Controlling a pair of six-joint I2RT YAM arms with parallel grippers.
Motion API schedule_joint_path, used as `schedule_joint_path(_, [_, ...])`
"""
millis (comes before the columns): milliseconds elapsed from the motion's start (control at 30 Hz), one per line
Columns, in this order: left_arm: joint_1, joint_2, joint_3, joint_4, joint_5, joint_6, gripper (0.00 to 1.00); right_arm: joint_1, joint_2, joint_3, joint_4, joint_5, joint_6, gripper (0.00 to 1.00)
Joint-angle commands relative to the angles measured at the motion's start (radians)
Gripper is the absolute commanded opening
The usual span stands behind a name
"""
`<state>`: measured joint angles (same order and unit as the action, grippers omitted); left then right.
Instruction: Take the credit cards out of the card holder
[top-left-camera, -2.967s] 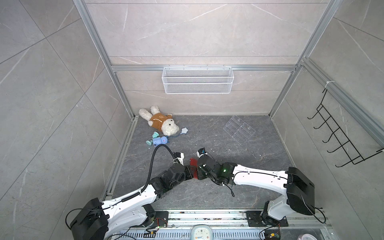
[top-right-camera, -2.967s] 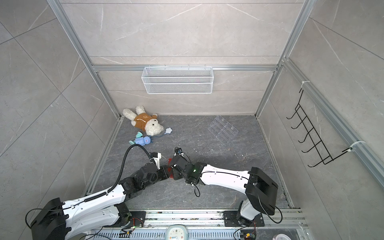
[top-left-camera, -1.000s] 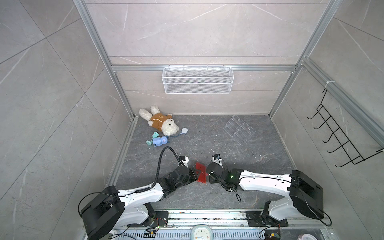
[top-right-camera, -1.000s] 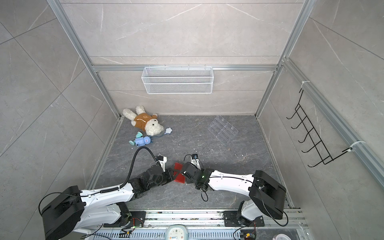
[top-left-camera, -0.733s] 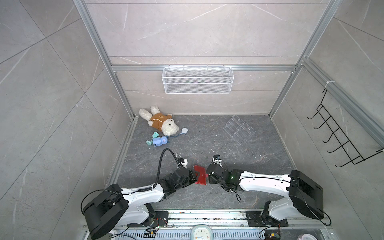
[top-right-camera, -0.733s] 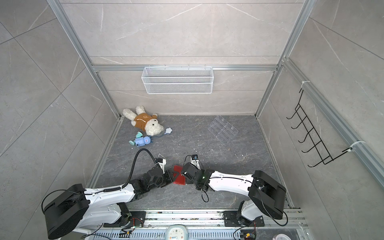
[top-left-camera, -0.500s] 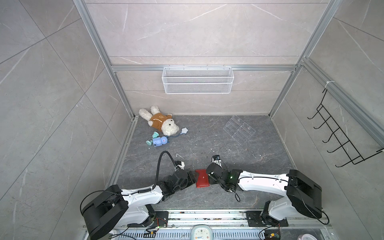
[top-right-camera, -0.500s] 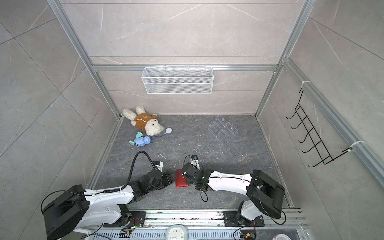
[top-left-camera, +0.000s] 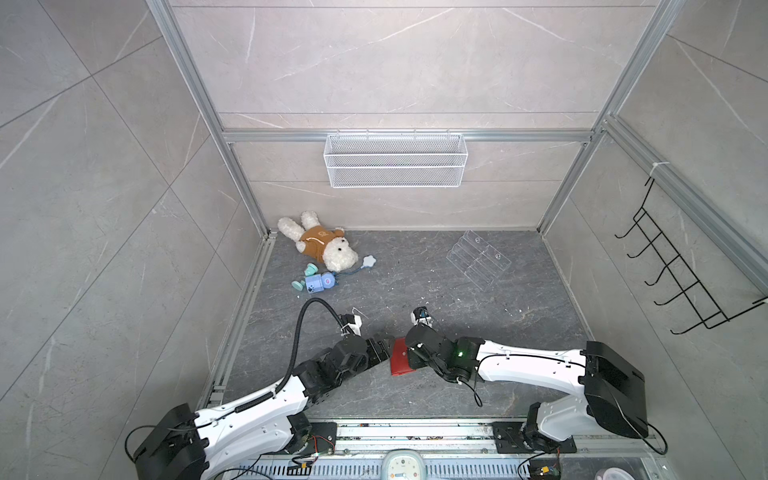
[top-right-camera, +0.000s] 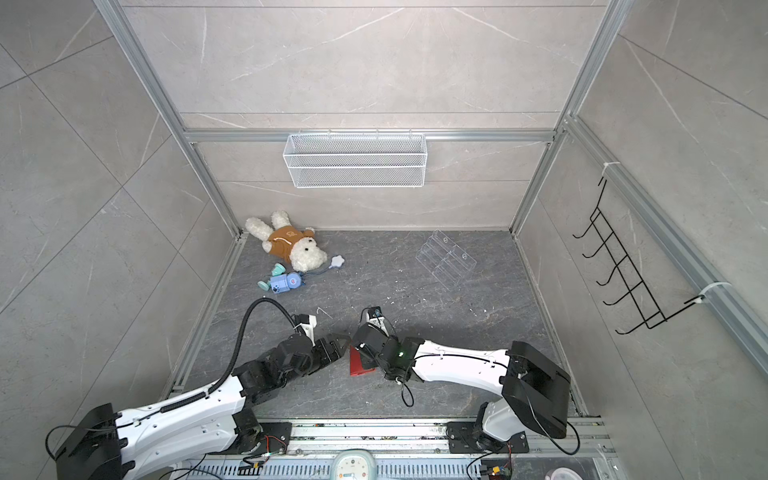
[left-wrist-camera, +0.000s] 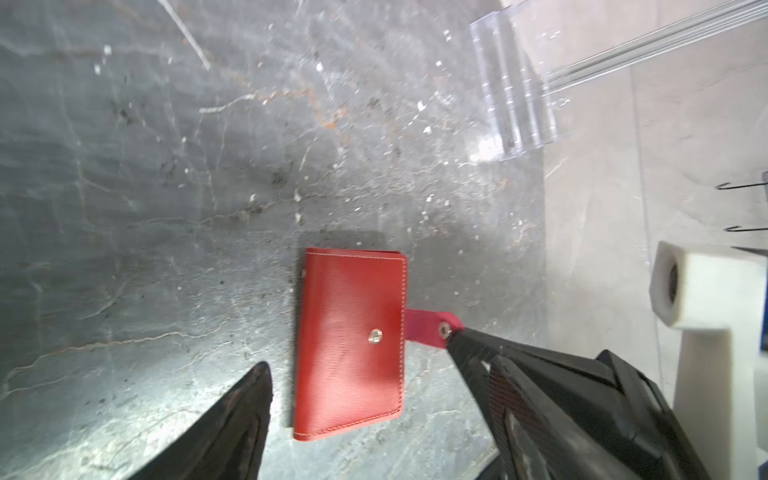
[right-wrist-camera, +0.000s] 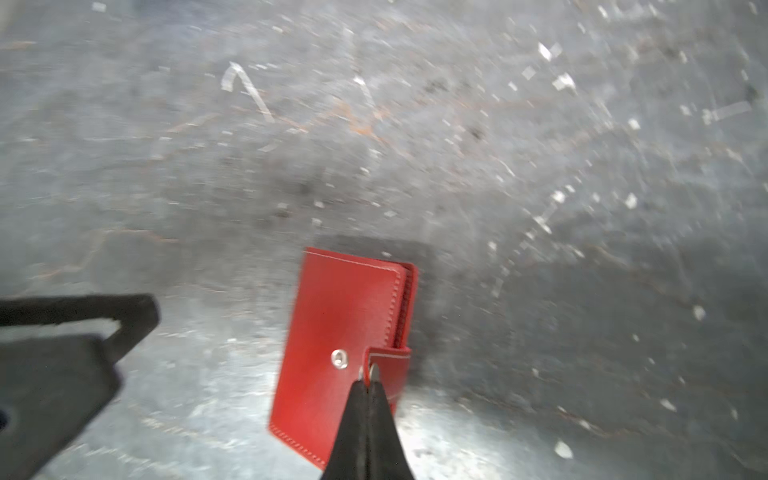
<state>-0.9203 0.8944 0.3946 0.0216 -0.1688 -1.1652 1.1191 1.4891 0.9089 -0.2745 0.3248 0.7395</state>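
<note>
Red leather-like card holder (left-wrist-camera: 351, 345) hangs closed at 6 o'clock above the dark grey stone table (top-left-camera: 457, 291).
In both top views the black right gripper (right-wrist-camera: 368, 376) sits at the holder's 3 o'clock, pressed together on the red strap tab (left-wrist-camera: 428, 328), which sticks out clear of the silver stud (left-wrist-camera: 375, 336). At its 9 o'clock the black left gripper (top-left-camera: 383, 347) stands spread, just beside the holder and apart from it.
</note>
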Motion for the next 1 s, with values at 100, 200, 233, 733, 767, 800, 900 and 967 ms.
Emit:
schedule_joint_path(100, [0.002, -0.141, 0.030, -0.172, -0.071, 0.019, 0.84, 0.063, 0.028, 0.128, -0.033, -0.020, -0.060, 0.00])
schedule_joint_path(200, [0.003, -0.191, 0.025, -0.221, -0.088, 0.008, 0.84, 0.070, 0.038, 0.150, -0.020, -0.040, -0.056, 0.00])
schedule_joint_path(233, [0.003, -0.207, 0.021, -0.236, -0.095, 0.001, 0.84, 0.070, 0.039, 0.153, -0.013, -0.048, -0.057, 0.00])
schedule_joint_path(733, [0.002, -0.269, -0.037, -0.287, -0.110, -0.035, 0.83, 0.070, -0.019, 0.118, -0.026, -0.016, -0.060, 0.00])
schedule_joint_path(767, [0.003, -0.276, -0.038, -0.297, -0.113, -0.040, 0.83, 0.070, -0.023, 0.125, -0.025, -0.024, -0.069, 0.00])
schedule_joint_path(800, [0.003, -0.285, -0.042, -0.304, -0.116, -0.043, 0.82, 0.070, -0.023, 0.130, -0.021, -0.033, -0.078, 0.00])
schedule_joint_path(900, [0.003, -0.327, -0.058, -0.312, -0.124, -0.057, 0.82, 0.070, -0.004, 0.159, -0.001, -0.084, -0.106, 0.00])
schedule_joint_path(967, [0.002, -0.362, -0.066, -0.324, -0.136, -0.064, 0.82, 0.070, 0.031, 0.188, 0.015, -0.125, -0.118, 0.00])
